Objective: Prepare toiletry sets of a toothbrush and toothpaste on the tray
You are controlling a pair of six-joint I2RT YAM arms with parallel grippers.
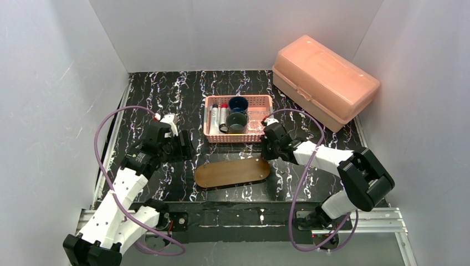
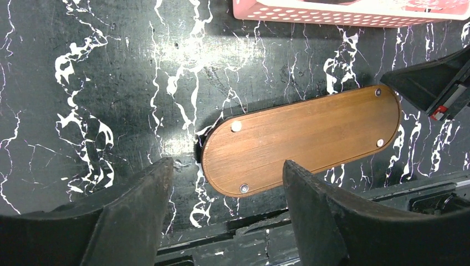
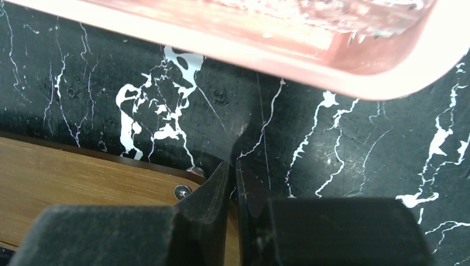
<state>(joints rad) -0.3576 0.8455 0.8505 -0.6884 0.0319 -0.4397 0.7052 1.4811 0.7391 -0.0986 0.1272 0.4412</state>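
The brown wooden oval tray (image 1: pixel 231 173) lies flat on the black marbled table, with small metal studs showing near its ends. It also shows in the left wrist view (image 2: pixel 302 138) and the right wrist view (image 3: pixel 83 177). The dark blue mug (image 1: pixel 238 103), grey-green cup (image 1: pixel 236 122) and clear glass (image 1: pixel 256 119) stand in the pink mesh basket (image 1: pixel 266 101). Slim white items (image 1: pixel 214 117) lie at the basket's left side. My left gripper (image 2: pixel 227 183) is open and empty, above the table by the tray's left end. My right gripper (image 3: pixel 233 172) is shut, its tips at the tray's right end.
A large salmon lidded box (image 1: pixel 324 80) stands at the back right. The basket's near wall (image 2: pixel 343 12) runs just behind the tray, and its rim (image 3: pixel 277 39) is close above my right fingers. White walls enclose the table.
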